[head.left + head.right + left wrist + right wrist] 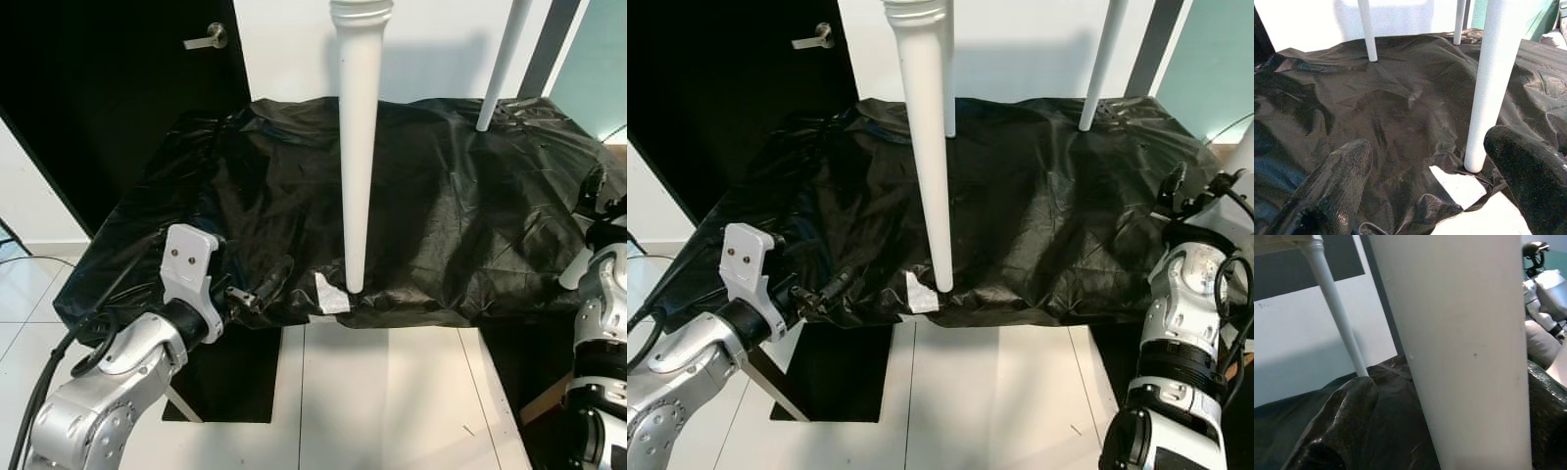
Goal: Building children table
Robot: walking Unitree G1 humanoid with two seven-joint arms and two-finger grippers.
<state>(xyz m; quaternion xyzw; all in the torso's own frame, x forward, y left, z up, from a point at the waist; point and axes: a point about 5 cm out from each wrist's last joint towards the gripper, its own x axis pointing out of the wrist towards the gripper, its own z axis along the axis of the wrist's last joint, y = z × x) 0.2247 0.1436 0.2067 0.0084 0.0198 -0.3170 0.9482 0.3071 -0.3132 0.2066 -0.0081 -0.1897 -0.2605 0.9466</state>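
Left gripper point(257, 293): fingers spread wide, at near-left edge of black-wrapped surface point(441, 215) | near white leg point(359, 147): upright at front edge, beside torn white patch point(328, 294) | far leg point(502, 64): upright, rear right | right gripper point(1449, 421): straddling a white leg, grip unclear

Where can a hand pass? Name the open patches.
Widest gap: over the black sheet between the near leg and the back right leg. Also open: the sheet left of the near leg. Crowded: the front edge, where the left gripper sits close to the near leg's foot.
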